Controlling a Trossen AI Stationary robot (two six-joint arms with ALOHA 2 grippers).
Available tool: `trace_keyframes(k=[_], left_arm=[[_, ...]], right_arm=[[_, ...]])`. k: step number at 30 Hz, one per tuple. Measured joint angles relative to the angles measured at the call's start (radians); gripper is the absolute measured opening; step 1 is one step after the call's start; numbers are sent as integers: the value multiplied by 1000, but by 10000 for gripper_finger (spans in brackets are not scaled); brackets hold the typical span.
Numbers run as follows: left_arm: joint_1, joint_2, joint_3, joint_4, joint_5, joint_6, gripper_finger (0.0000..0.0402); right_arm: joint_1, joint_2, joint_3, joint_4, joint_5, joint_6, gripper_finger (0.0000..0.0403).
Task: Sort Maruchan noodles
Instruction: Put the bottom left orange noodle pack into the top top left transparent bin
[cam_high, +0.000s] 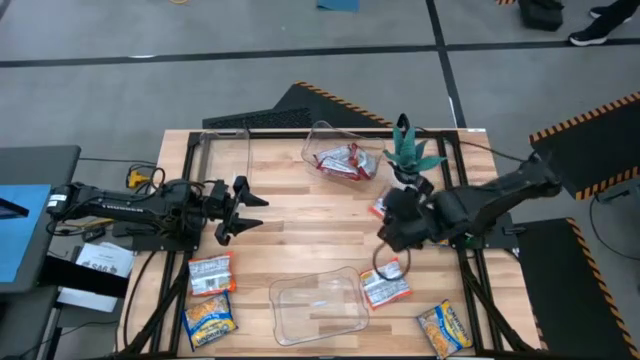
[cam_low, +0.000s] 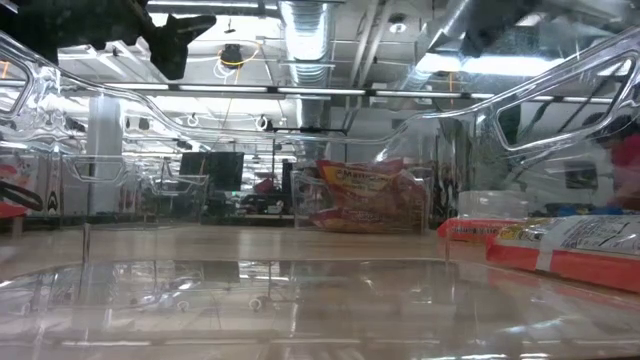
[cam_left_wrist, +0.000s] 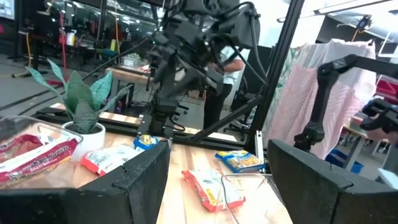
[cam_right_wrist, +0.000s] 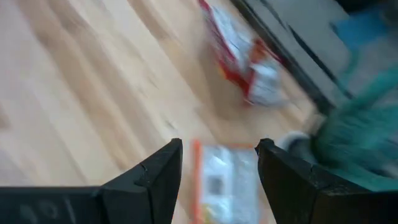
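right claw (cam_right_wrist: 219, 163) released, hovering over an orange packet (cam_right_wrist: 227, 180) at desk (cam_high: 290, 185) 3 o'clock, not lined up to grab | left claw (cam_high: 243, 208) released, parked at 9 | red packets (cam_high: 343, 160) already binned at 12, so sorting's underway

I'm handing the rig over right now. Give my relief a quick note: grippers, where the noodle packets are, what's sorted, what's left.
Left gripper: open, empty, over the table's left side.
Right gripper: open, empty, above an orange packet lying loose on the table.
Done: red packets sit in the far bin.
Left: near bin is empty. Loose packets remain: two at the near left, one yellow at the near right, two partly hidden under the right arm by the plant.
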Motion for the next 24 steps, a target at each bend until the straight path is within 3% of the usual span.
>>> trace_keyframes(k=[6, 12, 14, 19, 21, 24], left_arm=[[0, 0, 0, -25, -1, 49, 256], [0, 0, 0, -44, -18, 116, 256], [0, 0, 0, -38, -32, 132, 256], [0, 2, 14, -62, -32, 106, 256], [-5, 26, 73, -176, 1, 68, 256], [-57, 83, 207, -491, 25, 66, 256]], right_arm=[[114, -192, -345, 648, 88, -206, 230], [134, -248, -553, 1267, 29, -620, 230], [133, -254, -580, 1353, 1, -689, 230], [132, -255, -579, 1369, -17, -720, 230], [137, -255, -579, 1368, -18, -705, 230], [136, -255, -579, 1367, -25, -698, 230]])
